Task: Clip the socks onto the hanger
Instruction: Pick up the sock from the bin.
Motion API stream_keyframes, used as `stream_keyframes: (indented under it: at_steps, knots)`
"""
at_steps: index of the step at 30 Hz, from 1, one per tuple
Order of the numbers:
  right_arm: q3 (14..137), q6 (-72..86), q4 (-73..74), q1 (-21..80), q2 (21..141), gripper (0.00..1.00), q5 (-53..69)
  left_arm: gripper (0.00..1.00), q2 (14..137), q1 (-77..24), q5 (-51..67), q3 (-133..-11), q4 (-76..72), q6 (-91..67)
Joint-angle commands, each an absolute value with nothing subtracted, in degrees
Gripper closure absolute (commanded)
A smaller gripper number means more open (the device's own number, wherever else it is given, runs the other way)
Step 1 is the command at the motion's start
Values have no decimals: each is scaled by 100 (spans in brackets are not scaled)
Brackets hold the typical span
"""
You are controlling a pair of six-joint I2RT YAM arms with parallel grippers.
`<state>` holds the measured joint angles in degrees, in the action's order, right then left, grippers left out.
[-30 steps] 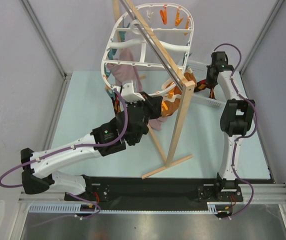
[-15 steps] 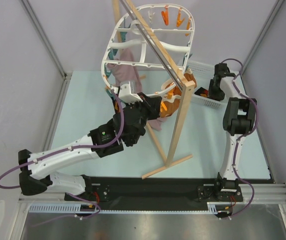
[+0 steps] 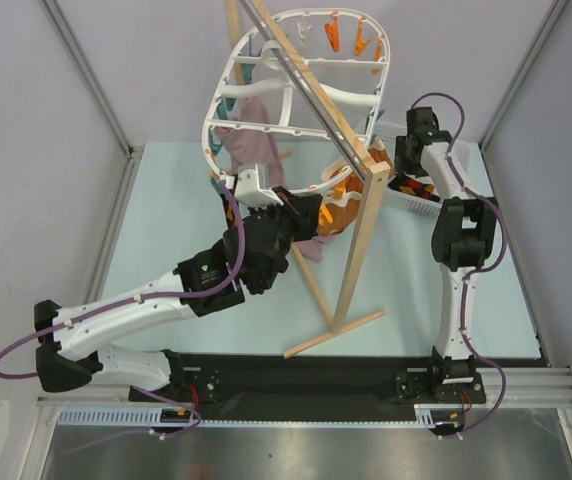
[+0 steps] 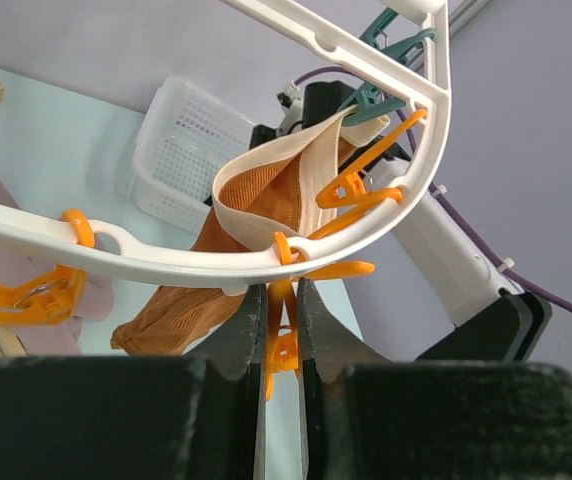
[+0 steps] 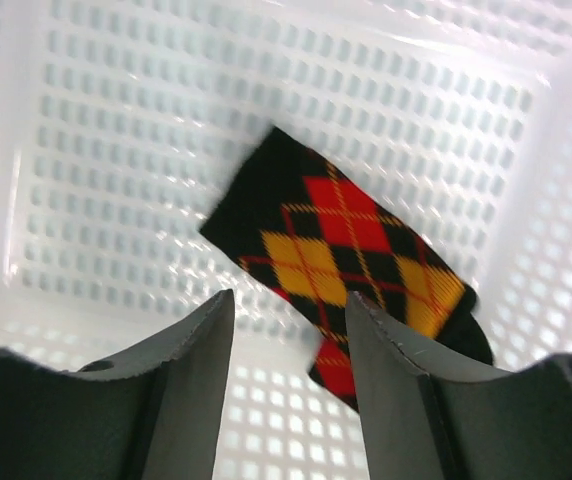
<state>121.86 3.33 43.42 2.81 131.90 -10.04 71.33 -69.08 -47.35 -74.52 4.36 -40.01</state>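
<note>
Looking down past the right gripper (image 5: pixel 288 305), spread wide and holding nothing, into the basket (image 5: pixel 116 130). Inside, flat on the mesh floor, just one sock (image 5: pixel 336 240) to be made out; no telling about a second beneath. Running diagonally, from upper centre of the frame to lower right, with the lower end tucked behind the right-hand finger. Lying ahead of the gap and slightly right of it, so probably calling for a small shift toward the right of the frame and a turn of the wrist, to close across the narrow width rather than along the length. Clearly the nearer arm for the pick: at upper right of the top view, directly over that basket.

Near the centre of the top view, reaching up under the hanger (image 3: pixel 209 125) with the left gripper (image 4: pixel 281 295). Pressed nearly together on an orange clip (image 4: pixel 284 355) dangling from the white rim, apparently squeezing it ready. Just above, clipped beside it, an orange garment (image 4: pixel 246 220). One sock already on the hanger, at its left side; the one in the basket well apart from that clip, on the far side of the wooden stand (image 3: pixel 361 250).
</note>
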Motion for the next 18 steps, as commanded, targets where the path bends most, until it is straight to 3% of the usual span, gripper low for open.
stream_keyframes:
  at_steps: [1,11,16,18]
  knots:
    - [12612,150,4448,281,13719,47,-766,100,7084,-6926,-4509,-7462,369,-3955]
    - [12533,273,4122,255,14220,58,-773,100,7101,-6926,-4482,-7523,431,-3973]
    - [12542,255,4131,246,14256,79,-826,100,7102,-6926,-4474,-7524,448,-3973]
    - [12463,264,4008,255,14160,83,-791,100,7102,-6926,-4465,-7532,474,-3990]
